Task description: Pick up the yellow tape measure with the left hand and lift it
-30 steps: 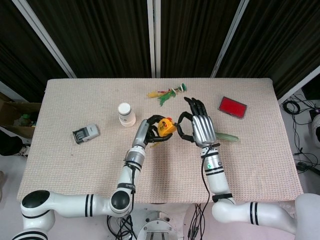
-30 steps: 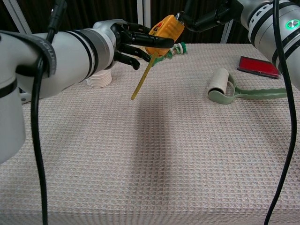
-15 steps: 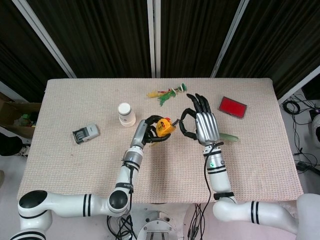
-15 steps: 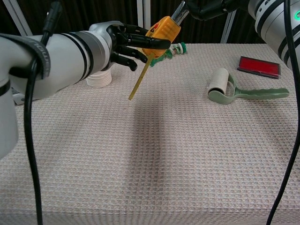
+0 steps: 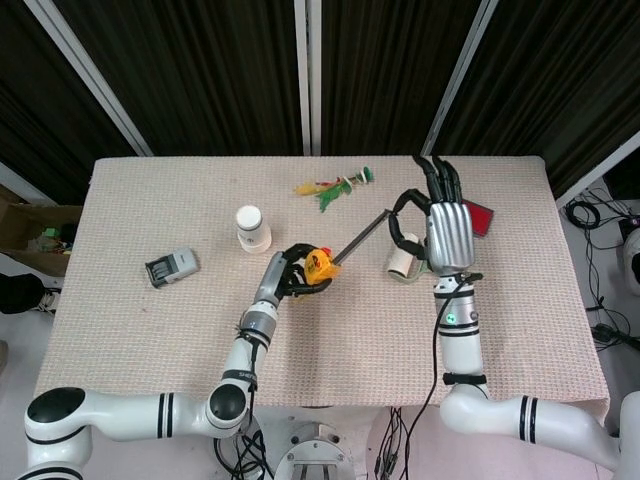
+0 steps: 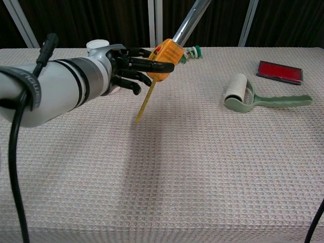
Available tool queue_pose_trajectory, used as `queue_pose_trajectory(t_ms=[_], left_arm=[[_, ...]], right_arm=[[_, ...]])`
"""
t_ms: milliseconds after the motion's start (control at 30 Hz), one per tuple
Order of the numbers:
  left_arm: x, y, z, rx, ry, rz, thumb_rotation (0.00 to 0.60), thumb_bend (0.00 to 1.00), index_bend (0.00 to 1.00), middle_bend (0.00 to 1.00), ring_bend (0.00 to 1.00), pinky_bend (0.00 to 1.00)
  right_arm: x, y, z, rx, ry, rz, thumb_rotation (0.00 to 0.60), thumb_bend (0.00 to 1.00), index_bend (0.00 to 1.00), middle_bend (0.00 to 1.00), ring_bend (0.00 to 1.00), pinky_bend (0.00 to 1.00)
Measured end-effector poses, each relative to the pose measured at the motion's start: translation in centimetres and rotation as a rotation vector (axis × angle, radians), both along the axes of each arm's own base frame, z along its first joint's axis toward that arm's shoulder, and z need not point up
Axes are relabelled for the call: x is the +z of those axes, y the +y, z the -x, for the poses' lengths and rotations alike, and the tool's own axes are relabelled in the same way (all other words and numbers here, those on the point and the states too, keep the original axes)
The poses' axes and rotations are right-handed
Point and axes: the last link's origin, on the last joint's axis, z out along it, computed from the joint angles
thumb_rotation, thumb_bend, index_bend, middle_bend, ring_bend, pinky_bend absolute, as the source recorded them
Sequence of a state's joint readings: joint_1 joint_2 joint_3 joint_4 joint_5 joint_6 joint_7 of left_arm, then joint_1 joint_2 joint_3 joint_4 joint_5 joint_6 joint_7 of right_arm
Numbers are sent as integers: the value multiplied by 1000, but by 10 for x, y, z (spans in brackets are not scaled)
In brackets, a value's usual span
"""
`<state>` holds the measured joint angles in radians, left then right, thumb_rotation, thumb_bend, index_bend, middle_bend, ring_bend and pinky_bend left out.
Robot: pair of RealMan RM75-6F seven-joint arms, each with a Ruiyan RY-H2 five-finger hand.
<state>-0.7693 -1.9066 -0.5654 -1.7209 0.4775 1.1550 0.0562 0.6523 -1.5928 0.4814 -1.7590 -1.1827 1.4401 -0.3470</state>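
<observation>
while the table (image 5: 150, 330) spreads its beige woven cloth under everything, the left arm reaches across it and its left hand (image 5: 287, 276) grasps the yellow tape measure (image 5: 318, 266) in its fingers (image 6: 136, 65), holding it in the air above the cloth near the middle of the table. a grey strip of tape (image 5: 362, 233) runs out of the case up and to the right toward the right hand (image 5: 445, 232), and a thin yellow strap (image 6: 144, 103) hangs down from the case without reaching the cloth. the right hand is raised over the right side of the table with its back to the head camera, most fingers straight and spread, the thumb and one finger curled near the strip's end; i cannot tell whether they pinch it. on the cloth below that hand lies a green lint roller (image 6: 243, 96), and past it, toward the far right corner, a red flat box (image 6: 280, 71). left of the tape measure stands a white cup (image 5: 253, 228) upside down, further left lies a small grey device (image 5: 171, 267), and near the far edge sits a little heap of green and yellow bits (image 5: 335, 187).
</observation>
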Motion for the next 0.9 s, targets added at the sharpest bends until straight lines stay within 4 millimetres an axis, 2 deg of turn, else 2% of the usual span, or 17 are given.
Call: queue_pose_trajectory(t_ms=[467, 733, 900], left_arm=[[-5, -11, 63, -3, 53, 31, 600, 498, 679, 698, 631, 779], [-1, -14, 99, -18, 80, 47, 600, 504, 680, 698, 631, 779], [2, -16, 113, -25, 82, 44, 600, 506, 680, 698, 630, 779]], right_arm=[[68, -8, 17, -35, -78, 135, 600, 476, 660, 132, 0, 0], [90, -7, 27, -55, -108, 173, 600, 471, 661, 133, 0, 0], [99, -6, 33, -62, -123, 185, 600, 470, 661, 132, 0, 0]])
